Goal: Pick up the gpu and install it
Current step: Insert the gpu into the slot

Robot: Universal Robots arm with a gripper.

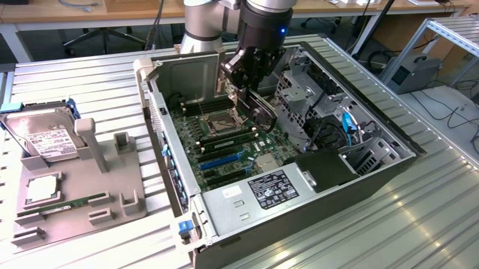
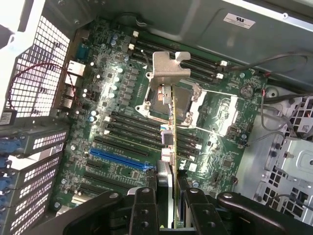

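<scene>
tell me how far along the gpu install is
Done: the gpu is picked up, clamped edge-on in the gripper. In hand: it hangs above the motherboard inside the open computer case, with its silver bracket at the end farthest from the grip. Left: seating it. The card is in no slot yet, and the blue slot lies empty.

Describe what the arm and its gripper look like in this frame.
The arm has a pale silver-grey tubular body with a rounded joint. Its wrist section is a glossy black cylinder carrying a small blue light. The gripper is black, built of jointed linkage bars, and its fingers show round pivot bolts.
</scene>
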